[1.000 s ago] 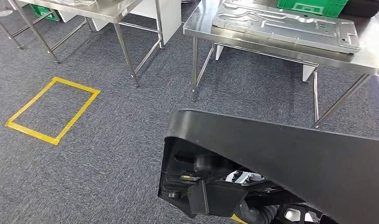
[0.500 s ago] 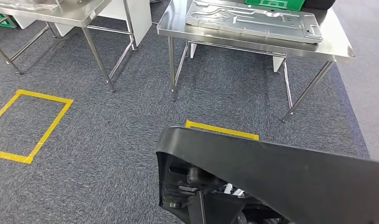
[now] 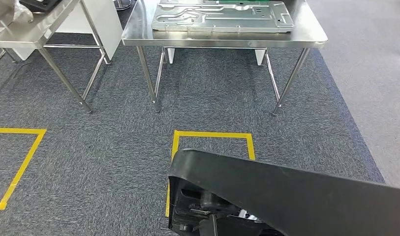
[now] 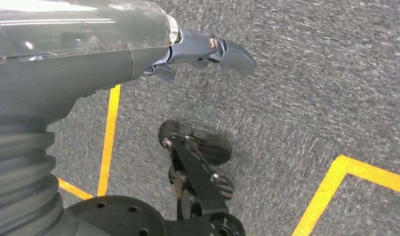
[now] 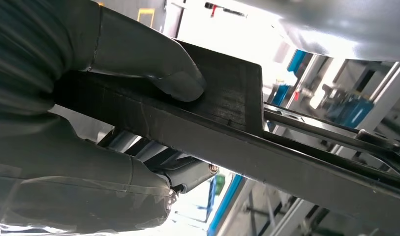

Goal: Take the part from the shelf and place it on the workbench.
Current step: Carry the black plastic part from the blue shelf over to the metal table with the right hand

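The part [image 3: 296, 196] is a large black plastic panel, held low in front of me across the bottom of the head view. In the right wrist view my right hand [image 5: 89, 98] grips the part [image 5: 227, 123] by its edge, thumb [image 5: 173, 78] pressed on one face and the other fingers underneath. Straight ahead stands the steel workbench [image 3: 222, 38], carrying a flat silver metal plate [image 3: 222, 15]. My left hand [image 4: 89, 54] hangs over the grey carpet, its fingers [image 4: 227, 49] stretched out and holding nothing.
A yellow tape square [image 3: 212, 135] marks the carpet just before the workbench. A second steel table [image 3: 25, 34] stands at the left, with another yellow tape outline [image 3: 15, 162] on the floor before it. Smooth light-grey floor runs off to the right.
The camera has turned and moved: the workbench has shifted from the upper right to straight ahead, and the yellow square before it has come into view. The part stays in my right hand.
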